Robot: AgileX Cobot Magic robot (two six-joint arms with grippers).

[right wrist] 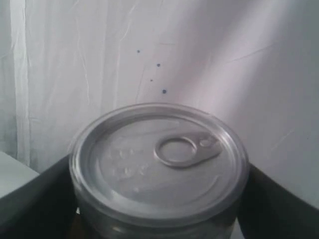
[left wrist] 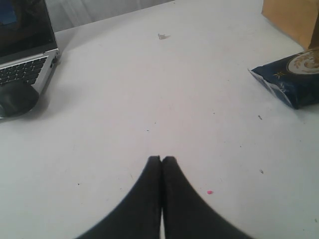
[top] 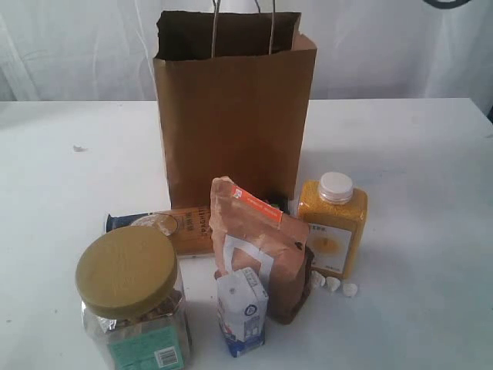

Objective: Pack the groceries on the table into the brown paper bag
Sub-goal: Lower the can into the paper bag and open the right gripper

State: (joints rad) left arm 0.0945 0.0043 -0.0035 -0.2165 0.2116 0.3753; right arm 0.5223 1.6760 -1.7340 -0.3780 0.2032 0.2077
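My right claw [right wrist: 157,201] grips the pull-tab can [right wrist: 159,159], standing upright. My left claw [left wrist: 162,162] is pinched shut and empty over the surface [left wrist: 149,89]. The brown paper bag [top: 235,116] stands open-topped mid-surface. I cannot see which way it lies from the can.

Kraft-brown paper bag [top: 231,116], olive-yellow jar lid [top: 127,271], yellow white-capped bottle [top: 333,227]; silver pull-tab can [right wrist: 159,164], black left pincer [left wrist: 162,158]

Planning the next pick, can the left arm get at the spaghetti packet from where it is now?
Probably yes: only bare table lies between the left pincer and the blue end of the spaghetti packet. The pincer is shut, so it would have to open first.
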